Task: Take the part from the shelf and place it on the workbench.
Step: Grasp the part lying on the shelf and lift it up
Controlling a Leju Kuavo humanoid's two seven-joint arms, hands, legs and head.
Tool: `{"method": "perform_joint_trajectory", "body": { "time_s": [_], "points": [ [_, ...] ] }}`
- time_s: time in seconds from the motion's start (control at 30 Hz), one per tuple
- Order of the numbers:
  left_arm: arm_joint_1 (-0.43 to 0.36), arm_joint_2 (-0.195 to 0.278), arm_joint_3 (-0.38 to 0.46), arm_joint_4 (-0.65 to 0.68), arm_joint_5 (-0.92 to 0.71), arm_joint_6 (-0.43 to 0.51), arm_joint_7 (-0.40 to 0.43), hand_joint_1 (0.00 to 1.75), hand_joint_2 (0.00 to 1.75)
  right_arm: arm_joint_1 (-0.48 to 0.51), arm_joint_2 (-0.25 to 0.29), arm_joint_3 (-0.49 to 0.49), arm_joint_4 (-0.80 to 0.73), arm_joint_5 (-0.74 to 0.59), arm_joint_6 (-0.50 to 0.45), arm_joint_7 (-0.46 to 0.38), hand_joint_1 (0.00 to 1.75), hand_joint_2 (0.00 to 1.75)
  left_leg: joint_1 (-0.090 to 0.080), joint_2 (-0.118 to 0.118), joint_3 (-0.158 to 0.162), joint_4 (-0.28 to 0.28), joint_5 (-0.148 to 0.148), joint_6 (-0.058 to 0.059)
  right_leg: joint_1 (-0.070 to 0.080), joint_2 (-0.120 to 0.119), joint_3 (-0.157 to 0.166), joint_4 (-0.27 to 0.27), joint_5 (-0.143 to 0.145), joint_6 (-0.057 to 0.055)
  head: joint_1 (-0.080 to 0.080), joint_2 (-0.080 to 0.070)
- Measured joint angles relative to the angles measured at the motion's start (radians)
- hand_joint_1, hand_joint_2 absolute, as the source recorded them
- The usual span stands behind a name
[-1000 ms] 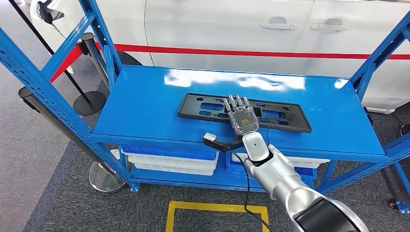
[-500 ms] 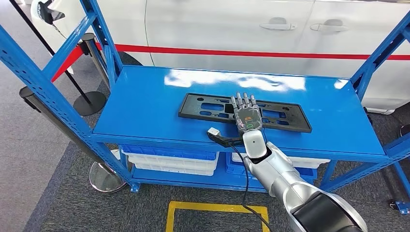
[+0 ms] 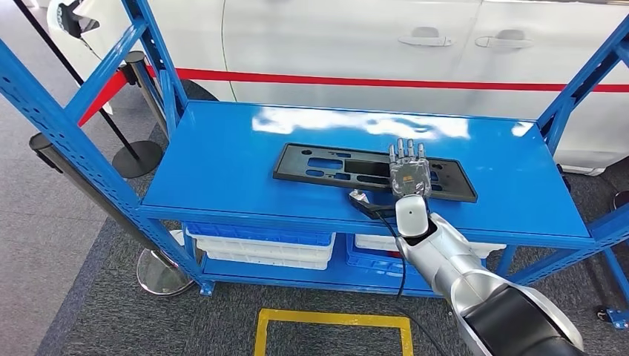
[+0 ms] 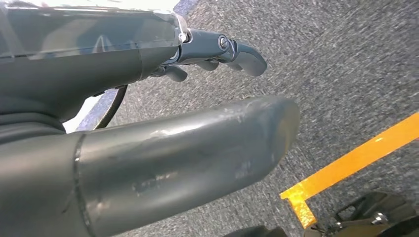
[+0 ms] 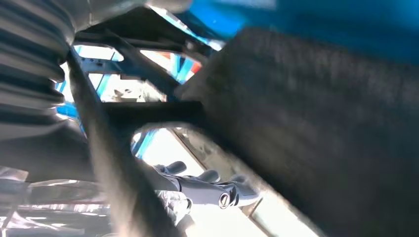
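Right now the right hand is lying flat over the black part, fingers stretched and apart, not yet gripping anything; whether the palm is pressing on the part I cannot tell. The left hand is hanging low over the grey carpeted floor, fingers loosely extended and holding nothing.

The part is standing tilted on the blue shelf, roughly midway between the shelf's left and right ends and nearer its front edge than its back edge. It is a long, thin plate with cut-out windows; its long axis is running parallel to the shelf's front edge, one end pointing toward the left end of the shelf, the other toward the right end. The hand is sitting over the right half of it.

For the step in hand, which I judge to be securing a grasp, the fingers probably need to hook the far long edge while the thumb is coming under the near one. Gripping off-centre, as the hand is placed now, would likely let the longer left half droop and swing on lifting, so shifting toward the middle seems wise. A thin plate tilted up off the shelf gives the fingers room to reach behind it.
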Motion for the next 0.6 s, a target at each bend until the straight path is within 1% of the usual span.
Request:
{"method": "perform_joint_trajectory", "body": {
  "time_s": [0.07,0.27,0.43,0.6],
  "points": [
    [0.002,-0.001,0.000,0.000,0.000,0.005,-0.004,0.00,0.00,-0.001,-0.004,0.004,-0.001,0.000,0.015,-0.009,1.75,1.75,0.000,0.000,0.000,0.000,0.000,0.000,0.000,0.000,0.000,0.000,0.000,0.000,0.000,0.000],
    [0.003,-0.003,0.000,0.003,-0.018,0.010,0.000,0.00,0.00,-0.014,-0.007,0.019,-0.006,0.000,0.045,-0.070,1.75,1.75,0.000,0.000,0.000,0.000,0.000,0.000,0.000,0.000,0.000,0.000,0.000,0.000,0.000,0.000],
    [0.004,-0.004,-0.004,0.003,-0.032,0.009,-0.001,0.00,0.00,-0.014,-0.007,0.023,-0.011,0.000,0.031,-0.100,1.75,1.75,0.000,0.000,0.000,0.000,0.000,0.000,0.000,0.000,0.000,0.000,0.000,0.000,0.000,0.000],
    [0.005,-0.004,-0.004,0.003,-0.032,0.009,-0.001,0.00,0.00,-0.013,-0.007,0.024,-0.011,0.000,0.001,-0.113,1.75,1.75,0.000,0.000,0.000,0.000,0.000,0.000,0.000,0.000,0.000,0.000,0.000,0.000,0.000,0.000]
  ]
}}
